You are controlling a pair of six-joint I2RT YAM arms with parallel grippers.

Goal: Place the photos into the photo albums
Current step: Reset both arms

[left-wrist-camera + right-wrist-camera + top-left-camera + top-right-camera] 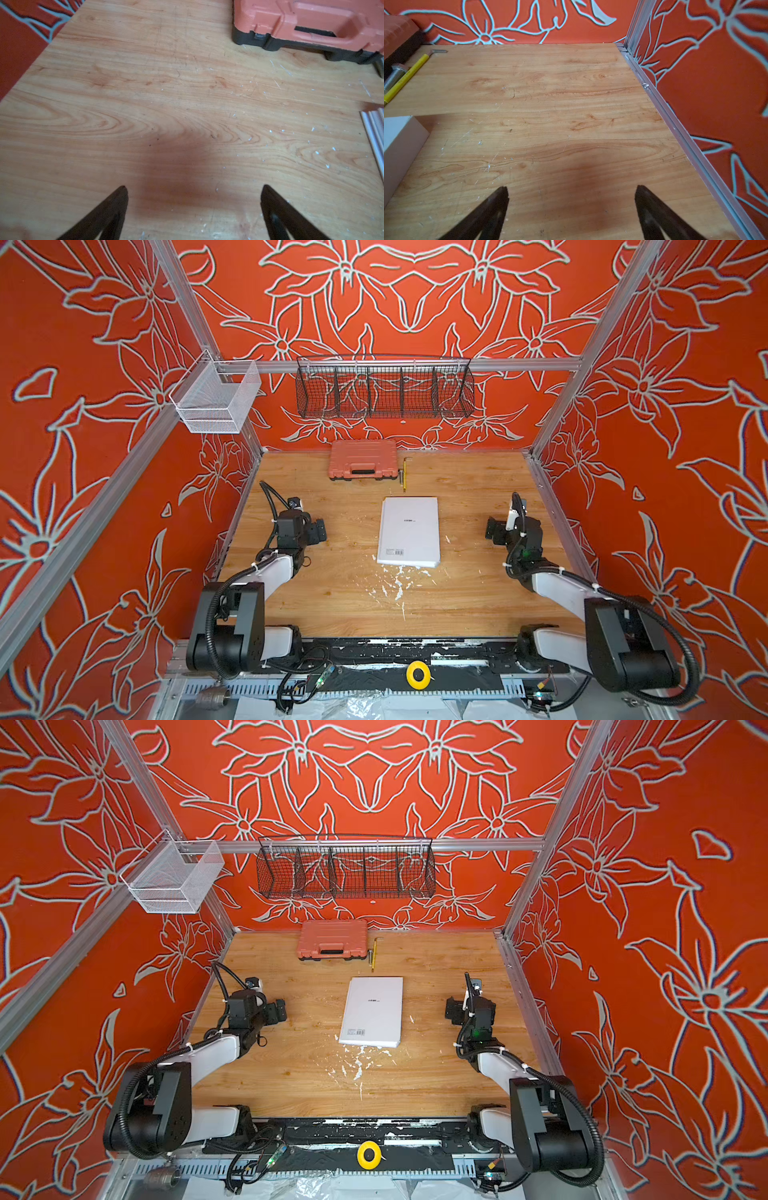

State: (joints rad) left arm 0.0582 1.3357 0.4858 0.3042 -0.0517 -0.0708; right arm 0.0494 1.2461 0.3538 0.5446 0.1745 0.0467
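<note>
Closed white photo album (409, 531), barcode up, mid-frame on table (332, 593). The left gripper (194, 188) and right gripper (572, 188) flank it, jaws spread apart.

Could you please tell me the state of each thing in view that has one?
photo album: closed, lying flat, barcode side up.
orange case: closed, lying flat.
left claw: open, empty.
right claw: open, empty.
black wire basket: hanging, empty.
white mesh basket: hanging, empty.
</note>
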